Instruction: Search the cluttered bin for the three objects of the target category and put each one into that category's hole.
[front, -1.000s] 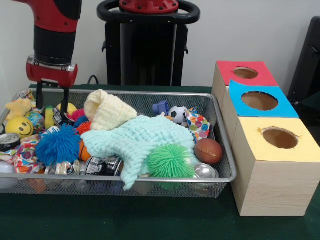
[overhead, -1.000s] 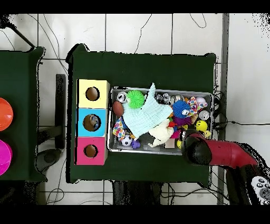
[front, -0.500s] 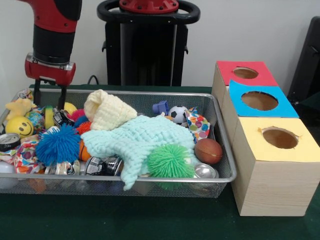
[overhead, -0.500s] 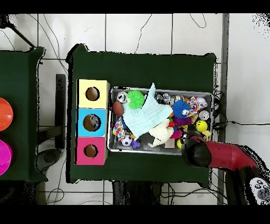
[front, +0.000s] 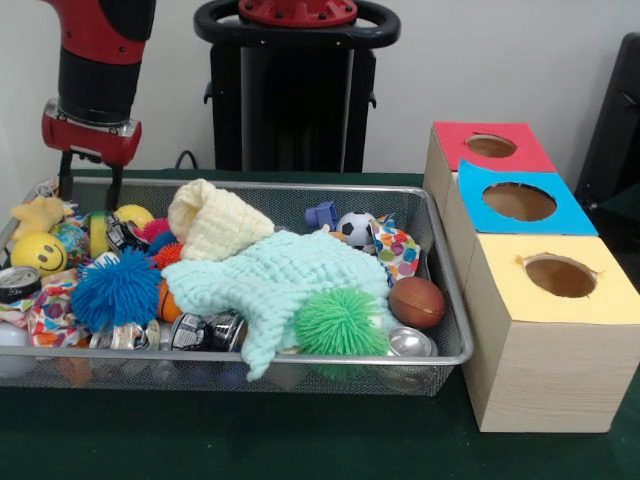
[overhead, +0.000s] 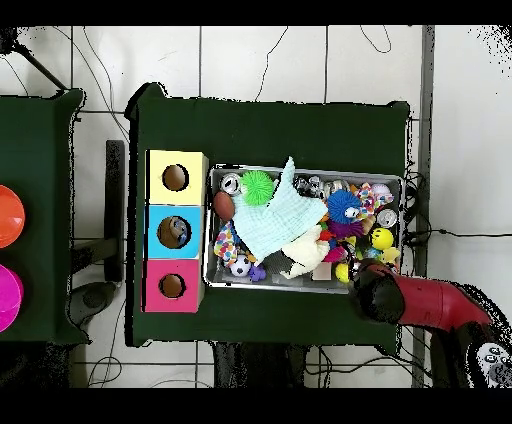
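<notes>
I see the red-and-black gripper (front: 88, 180) upper left of frame, fingers spread and empty, above the silver wire-mesh bin's (front: 440, 300) far-left corner. Small yellow ball (front: 133, 214) lies just below it.

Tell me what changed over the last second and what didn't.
The gripper drifted toward the front view's left edge, out past the bin's far corner. Its fingers are apart and hold nothing. The mint cloth, blue spiky ball and other clutter stayed put, as did the three boxes.
</notes>
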